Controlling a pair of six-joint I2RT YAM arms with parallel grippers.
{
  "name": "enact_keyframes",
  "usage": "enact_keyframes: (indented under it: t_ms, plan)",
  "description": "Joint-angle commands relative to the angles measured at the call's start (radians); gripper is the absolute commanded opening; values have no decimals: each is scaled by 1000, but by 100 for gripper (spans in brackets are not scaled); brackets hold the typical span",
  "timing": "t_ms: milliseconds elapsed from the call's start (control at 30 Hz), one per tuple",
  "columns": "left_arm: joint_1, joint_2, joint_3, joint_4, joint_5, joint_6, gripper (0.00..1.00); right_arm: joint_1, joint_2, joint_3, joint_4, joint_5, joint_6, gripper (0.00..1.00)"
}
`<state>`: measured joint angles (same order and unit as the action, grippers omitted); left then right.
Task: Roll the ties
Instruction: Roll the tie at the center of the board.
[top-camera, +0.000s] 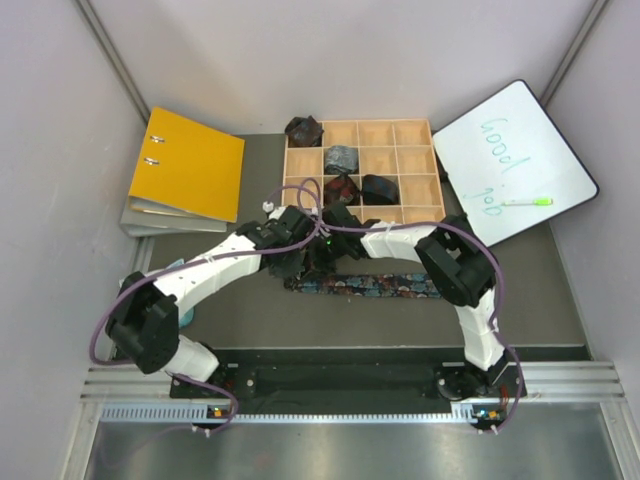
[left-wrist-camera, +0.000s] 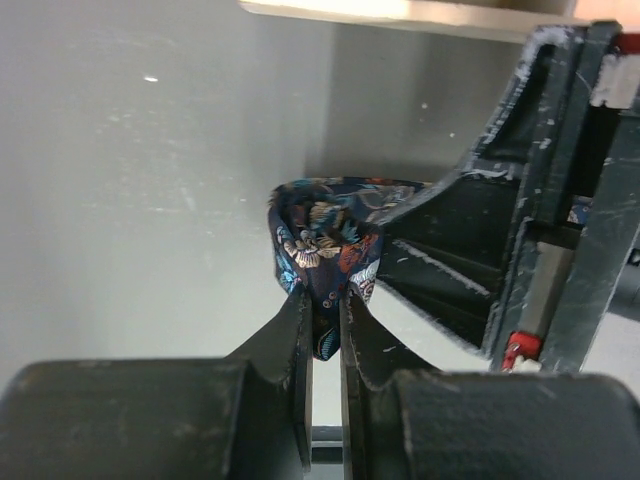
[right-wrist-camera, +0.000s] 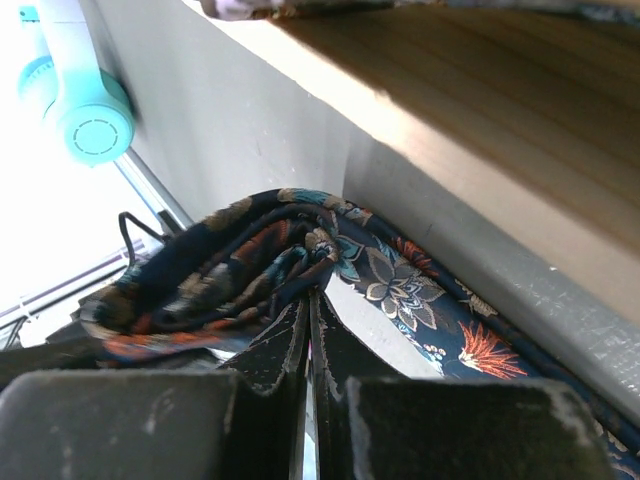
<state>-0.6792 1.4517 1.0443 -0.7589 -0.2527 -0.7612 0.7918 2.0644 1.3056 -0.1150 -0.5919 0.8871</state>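
Observation:
A dark navy floral tie (top-camera: 372, 285) lies stretched on the table in front of the wooden tray (top-camera: 410, 213). Its left end is gathered between both grippers. My left gripper (top-camera: 303, 262) is shut on a fold of the tie (left-wrist-camera: 322, 235), pinched at the fingertips (left-wrist-camera: 325, 312). My right gripper (top-camera: 328, 250) is shut on the bunched tie (right-wrist-camera: 395, 285) from the other side, its tips (right-wrist-camera: 309, 300) closed on the cloth. Rolled ties sit in the tray: a maroon one (top-camera: 302, 130), a grey-blue one (top-camera: 341, 158), a dark red one (top-camera: 340, 187), a black one (top-camera: 379, 187).
A yellow binder (top-camera: 187, 165) lies on a grey one at the back left. A whiteboard (top-camera: 512, 160) with a green marker (top-camera: 527, 201) lies at the back right. The tray's wall (right-wrist-camera: 470, 130) is close above the right gripper. A teal object (right-wrist-camera: 85, 110) is beyond.

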Motion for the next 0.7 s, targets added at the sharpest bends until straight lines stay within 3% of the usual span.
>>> enact_keyframes:
  t_ms: [0, 433, 667]
  plan:
    - [-34, 55, 46, 29, 18, -35, 0, 15, -7, 11, 69, -22, 7, 0]
    - [-74, 176, 80, 50, -8, -53, 0, -40, -124, -124, -34, -3, -68, 0]
    - [-85, 210, 79, 64, -11, -47, 0, -97, -265, -291, -80, 35, -103, 0]
